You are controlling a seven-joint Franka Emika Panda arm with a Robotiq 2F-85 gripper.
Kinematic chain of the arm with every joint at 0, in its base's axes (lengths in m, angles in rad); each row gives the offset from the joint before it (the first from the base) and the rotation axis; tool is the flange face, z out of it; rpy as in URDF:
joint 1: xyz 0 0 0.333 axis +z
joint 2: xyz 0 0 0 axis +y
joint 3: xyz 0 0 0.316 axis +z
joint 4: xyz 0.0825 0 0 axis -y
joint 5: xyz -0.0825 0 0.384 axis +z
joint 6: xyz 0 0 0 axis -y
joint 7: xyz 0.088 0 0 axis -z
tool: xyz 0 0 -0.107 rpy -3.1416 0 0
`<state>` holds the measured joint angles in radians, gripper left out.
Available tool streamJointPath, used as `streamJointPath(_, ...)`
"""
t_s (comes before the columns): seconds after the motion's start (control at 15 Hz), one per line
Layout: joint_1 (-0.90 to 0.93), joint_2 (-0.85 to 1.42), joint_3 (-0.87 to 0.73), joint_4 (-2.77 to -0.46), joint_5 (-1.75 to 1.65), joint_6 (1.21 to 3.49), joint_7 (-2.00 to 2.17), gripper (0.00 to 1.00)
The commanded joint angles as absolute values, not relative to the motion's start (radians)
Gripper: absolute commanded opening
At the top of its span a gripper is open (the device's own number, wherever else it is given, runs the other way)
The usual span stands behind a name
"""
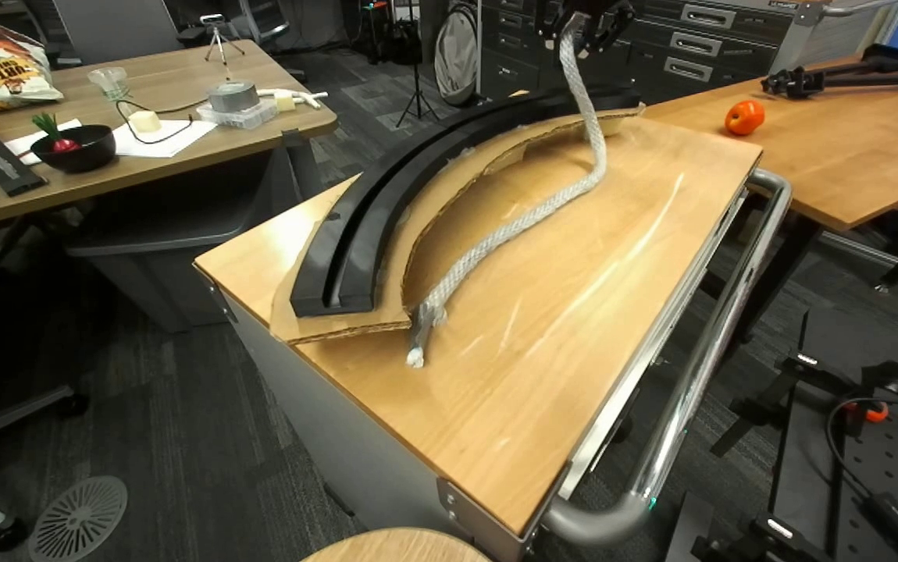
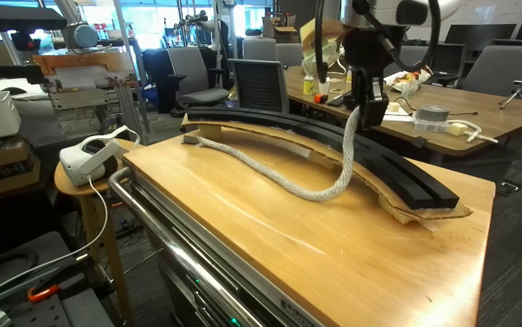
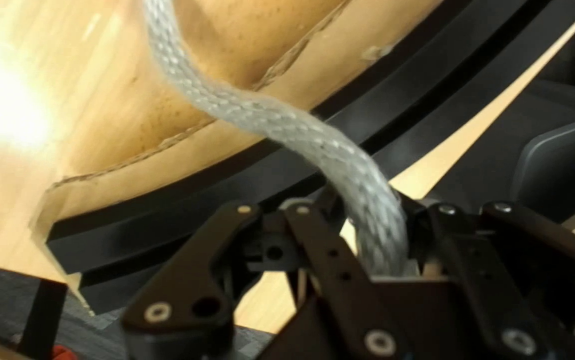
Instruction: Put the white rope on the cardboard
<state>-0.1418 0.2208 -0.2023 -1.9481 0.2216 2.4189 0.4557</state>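
You have the white rope (image 1: 527, 218) pinched between the fingers of the Robotiq gripper (image 3: 372, 207), between three and four o'clock in the wrist view and seemingly over the arc-shaped cardboard (image 1: 427, 205). The trouble is the rest of it: in an exterior view the slack bend (image 2: 322, 194) rests on the wooden tabletop (image 2: 356, 245) around four o'clock, and the grey-wrapped end (image 2: 191, 140) lies between nine and ten. Lower straight down and probably only your held stretch would land. Drag it over and the braid might snag the cardboard's inner edge, shoving it off the brown props (image 2: 209, 131) beneath; whether rope and edge touch now, you can't tell. Let go early and the sagging weight could pull it back off. The rope is thick, round and coarsely woven, pliant but likely springy; the black grooved track (image 1: 389, 217) is curved and smooth-faced and may offer little friction, while the cardboard shows ragged fluting along its rim.
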Motion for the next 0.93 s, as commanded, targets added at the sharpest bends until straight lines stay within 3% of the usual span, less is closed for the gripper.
streamJointPath(0.0,-0.122,0.304,-0.244,-1.866,0.066,2.379,0.59,0.03)
streamJointPath(0.27,-0.122,0.339,-0.263,-1.841,-0.005,2.346,0.637,0.03)
streamJointPath(0.4,-0.117,0.332,-0.273,-1.846,-0.048,2.337,0.647,0.37)
streamJointPath(0.87,-0.083,0.159,-0.316,-1.947,-0.362,2.254,0.64,0.89)
